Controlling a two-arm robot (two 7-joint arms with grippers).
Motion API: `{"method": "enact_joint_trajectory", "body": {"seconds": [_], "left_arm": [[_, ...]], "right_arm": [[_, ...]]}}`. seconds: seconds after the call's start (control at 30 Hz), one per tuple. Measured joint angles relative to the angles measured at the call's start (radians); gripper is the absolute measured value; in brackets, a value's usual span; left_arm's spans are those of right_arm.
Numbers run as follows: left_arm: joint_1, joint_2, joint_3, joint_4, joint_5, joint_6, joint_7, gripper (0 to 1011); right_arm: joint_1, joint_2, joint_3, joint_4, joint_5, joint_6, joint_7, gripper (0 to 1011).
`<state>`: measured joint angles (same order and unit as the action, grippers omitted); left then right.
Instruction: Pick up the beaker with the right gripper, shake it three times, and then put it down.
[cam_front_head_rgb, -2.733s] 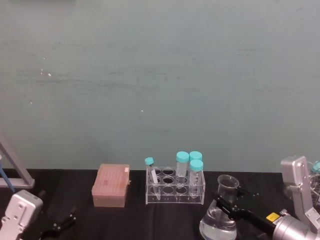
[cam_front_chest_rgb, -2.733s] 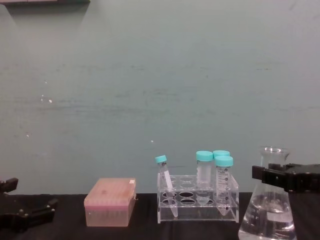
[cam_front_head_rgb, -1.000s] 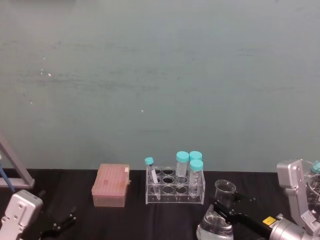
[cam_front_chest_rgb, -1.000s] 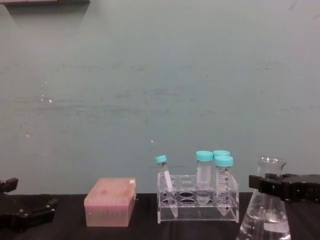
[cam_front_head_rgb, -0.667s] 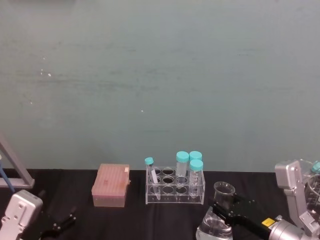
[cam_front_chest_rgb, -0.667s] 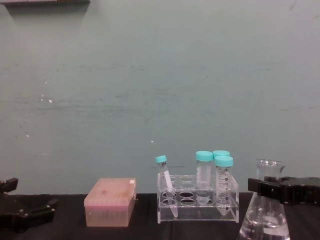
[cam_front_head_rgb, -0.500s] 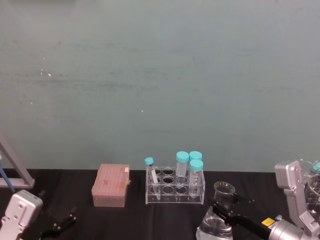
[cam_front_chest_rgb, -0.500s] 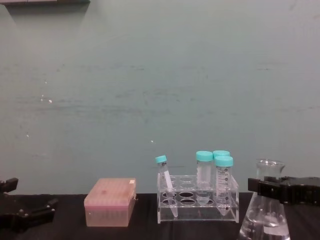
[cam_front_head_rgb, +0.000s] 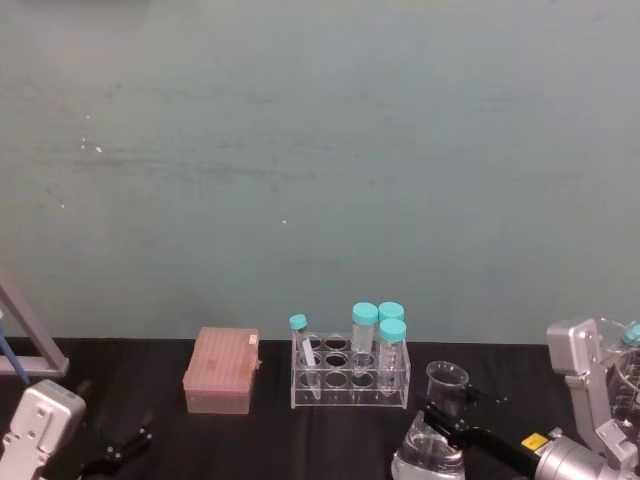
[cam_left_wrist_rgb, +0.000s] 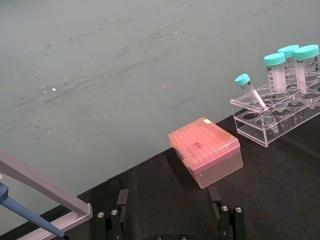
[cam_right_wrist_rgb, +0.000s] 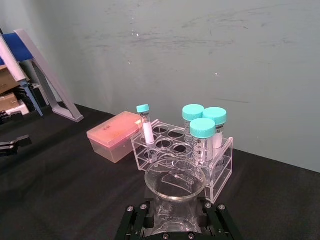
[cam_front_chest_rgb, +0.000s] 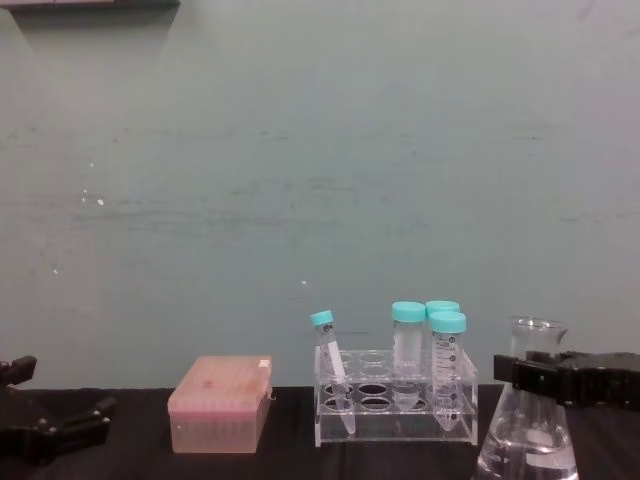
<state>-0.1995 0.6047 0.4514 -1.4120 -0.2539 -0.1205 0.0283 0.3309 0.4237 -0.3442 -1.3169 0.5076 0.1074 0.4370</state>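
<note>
Jaws of my right gripper (cam_front_head_rgb: 447, 412), the black angular claw, were clamped on either side of the narrow neck of the large clear glass conical beaker (cam_front_head_rgb: 426, 458), just under its flared rim. The beaker (cam_front_chest_rgb: 528, 440) stood upright with clear liquid in its wide base, just to the right of the clear plastic tube rack (cam_front_head_rgb: 350, 385) and a little nearer to me than it; glass and rack were close but apart. Whether its base sat on the black tabletop (cam_front_head_rgb: 300, 440) or hung just above it I could not tell, since the bottom ran past the edge of the chest view. From my right wrist I looked down into the beaker's open mouth, with the rack straight beyond it. The rack held four teal-capped tubes (cam_front_head_rgb: 392, 345): a slim one leaning at its left end and three wider ones upright toward its right end. A pink translucent lidded box (cam_front_head_rgb: 222, 370) lay to the left of the rack, apart from it. My left gripper (cam_left_wrist_rgb: 170, 220), black with long flat fingers (cam_left_wrist_rgb: 222, 217), rested low and well to the left of the rack, beyond the pink box, with those fingers spread wide.
</note>
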Motion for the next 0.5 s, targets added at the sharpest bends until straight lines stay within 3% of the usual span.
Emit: {"method": "enact_joint_trajectory", "body": {"seconds": [0.5], "left_arm": [[0.000, 0.000, 0.000, 0.000, 0.000, 0.000, 0.000, 1000]], "right_arm": [[-0.003, -0.002, 0.017, -0.014, -0.013, -0.019, -0.020, 453]]}}
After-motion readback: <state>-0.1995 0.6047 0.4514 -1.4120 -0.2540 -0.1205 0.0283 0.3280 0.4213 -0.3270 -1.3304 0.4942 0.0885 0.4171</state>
